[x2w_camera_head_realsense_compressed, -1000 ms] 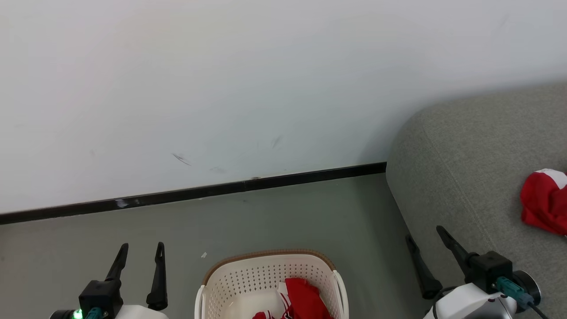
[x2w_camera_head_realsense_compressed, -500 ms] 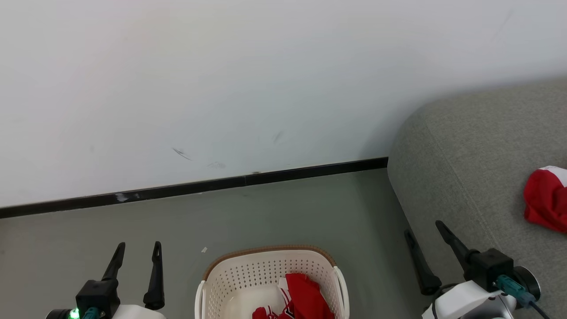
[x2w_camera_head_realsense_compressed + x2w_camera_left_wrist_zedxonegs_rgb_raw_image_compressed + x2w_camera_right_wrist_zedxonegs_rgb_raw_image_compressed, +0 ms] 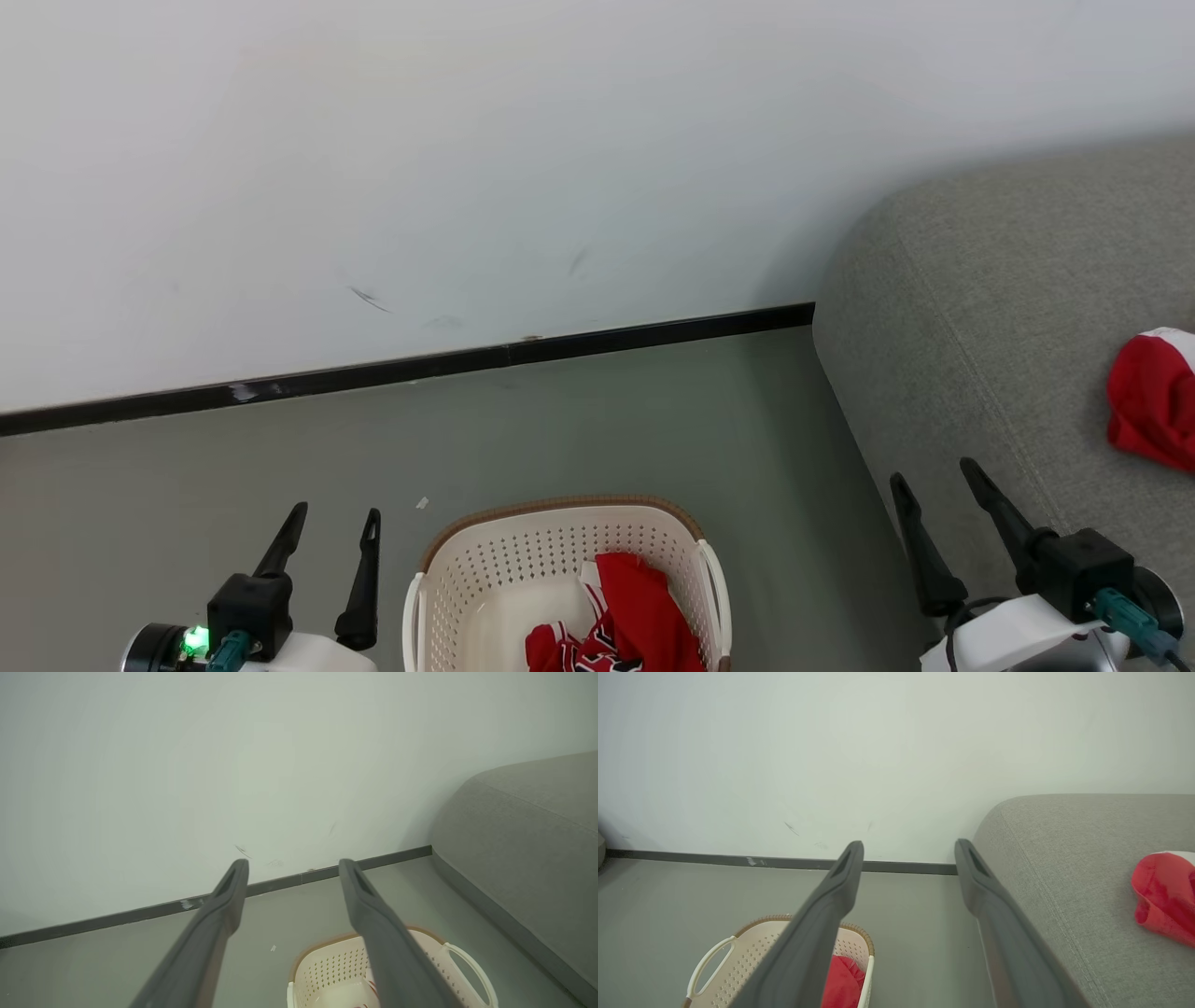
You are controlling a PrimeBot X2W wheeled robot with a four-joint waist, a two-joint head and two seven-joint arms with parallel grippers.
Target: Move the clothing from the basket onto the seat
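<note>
Left end effector beside basket

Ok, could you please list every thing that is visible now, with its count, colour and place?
laundry basket: one, cream-white with brown rim, on the floor between the tools
clothing in basket: red heap with white trim, count unclear, inside the basket
garment on sofa: one, red and white, far right
sofa: one, grey, right side, against the wall
wall: one, white, behind everything
skirting: one, black, foot of the wall
floor: grey-green
scrap: one, white, floor left of the basket
left tool: one, dark, open, lower left
right tool: one, dark, open, lower right
</note>
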